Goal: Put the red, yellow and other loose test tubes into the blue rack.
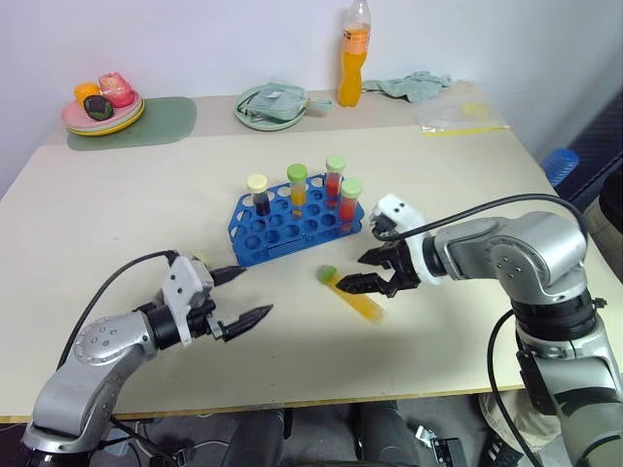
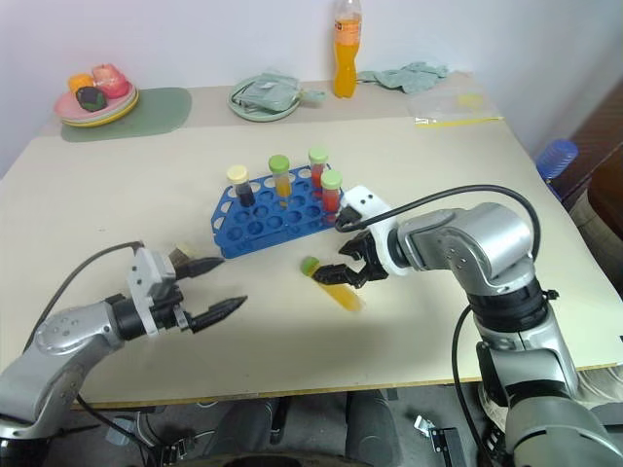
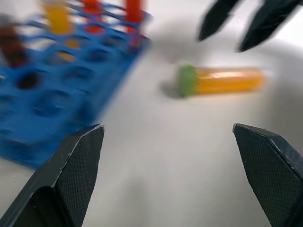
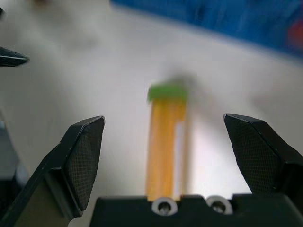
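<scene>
On the cream table, one loose yellow tube lies flat just in front of the blue rack.

Four capped tubes already stand in the rack. The right gripper, fingers spread, hovers straddling the yellow tube; the left gripper, also spread and empty, is farther off. The tube's long axis runs diagonally, green cap toward the rack.

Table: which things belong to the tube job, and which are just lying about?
Job: blue rack with four capped tubes standing in it; loose yellow tube lying beside it.

Lying about: orange drink bottle, green plate, plate of toy food, crumpled cloth.
</scene>
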{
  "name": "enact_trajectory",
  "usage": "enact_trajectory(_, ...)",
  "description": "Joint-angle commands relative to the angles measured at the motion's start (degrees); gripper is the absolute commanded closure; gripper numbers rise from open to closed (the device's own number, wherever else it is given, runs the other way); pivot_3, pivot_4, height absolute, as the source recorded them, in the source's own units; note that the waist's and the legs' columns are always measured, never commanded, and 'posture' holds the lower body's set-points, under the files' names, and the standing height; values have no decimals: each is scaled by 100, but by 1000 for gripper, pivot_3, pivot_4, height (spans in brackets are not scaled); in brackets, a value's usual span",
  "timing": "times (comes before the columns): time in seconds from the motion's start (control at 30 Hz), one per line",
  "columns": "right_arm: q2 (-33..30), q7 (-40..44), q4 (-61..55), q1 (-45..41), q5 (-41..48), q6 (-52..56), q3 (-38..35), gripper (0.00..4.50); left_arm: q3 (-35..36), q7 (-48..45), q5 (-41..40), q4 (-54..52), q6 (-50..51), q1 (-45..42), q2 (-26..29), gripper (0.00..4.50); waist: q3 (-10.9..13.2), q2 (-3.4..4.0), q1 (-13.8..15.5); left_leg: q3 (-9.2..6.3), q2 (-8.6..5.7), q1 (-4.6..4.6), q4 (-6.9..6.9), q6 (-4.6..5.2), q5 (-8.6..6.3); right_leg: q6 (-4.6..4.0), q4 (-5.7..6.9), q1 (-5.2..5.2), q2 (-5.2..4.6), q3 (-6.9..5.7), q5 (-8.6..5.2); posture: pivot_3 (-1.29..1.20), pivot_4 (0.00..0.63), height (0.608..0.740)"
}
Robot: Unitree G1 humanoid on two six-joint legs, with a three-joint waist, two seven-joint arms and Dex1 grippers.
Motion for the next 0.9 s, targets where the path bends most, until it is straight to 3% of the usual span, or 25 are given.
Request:
enact_trajectory(0.03, 30, -649, 492, -404, 624, 36, 332, 58, -190, -177, 19, -272, -94, 184, 72, 0, 0, 0, -11, 0, 2, 0, -1, 0, 0, -1, 1, -1, 1, 0, -1, 0, 150, 740)
enact_trajectory(0.3, 227, -2098, 1966, -983, 1750, 36, 876, 58, -270, -79, 119, -325, -179, 407, -56, 0, 0, 1, -23, 1, 4, 0, -5, 1, 0, 1, 2, -6, 4, 1, 1, 0, 150, 740)
enact_trajectory(0.4, 143, -2426, 2329, -1178, 2312, 36, 1090, 981, -299, -74, 174, -290, -266, 499, -80, 0, 0, 1, -25, 0, 4, 1, -4, 1, 0, 0, 2, -4, 4, 1, 0, 0, 150, 740)
enact_trajectory(0.57, 3, -2720, 2495, -1498, 3016, 36, 1339, 3572, -316, -126, 234, -159, -474, 626, -107, 0, 1, 2, -26, 1, 4, 0, -6, 2, -1, 0, 0, -5, 4, 1, 0, 0, 150, 740)
enact_trajectory(0.6, -36, -2738, 2454, -1539, 3098, 36, 1379, 3805, -328, -126, 244, -145, -495, 633, -116, 0, 2, 3, -25, 1, 4, 0, -6, 2, -1, 0, 1, -5, 4, 1, 0, 0, 150, 740)
enact_trajectory(0.67, -90, -2751, 2290, -1548, 3160, 36, 1356, 3811, -348, -125, 267, -124, -528, 641, -134, 0, 2, 4, -22, 1, 4, 0, -6, 3, -1, 0, 1, -5, 4, 1, 0, 0, 150, 740)
enact_trajectory(0.8, -321, -2126, 747, -940, 2268, -854, 902, 3811, -302, -40, 290, -101, -561, 669, -183, 0, 1, 2, -3, -1, 4, -8, -5, 4, -2, 3, -1, -12, 5, -1, 1, 0, 150, 740)
enact_trajectory(0.9, -656, -1010, -395, -25, 672, -3540, 904, 3811, -148, 122, 218, -86, -571, 681, -307, 0, 0, 1, 11, 6, 0, -16, 1, 6, -4, 7, -10, -9, 5, -11, 3, 0, 150, 740)
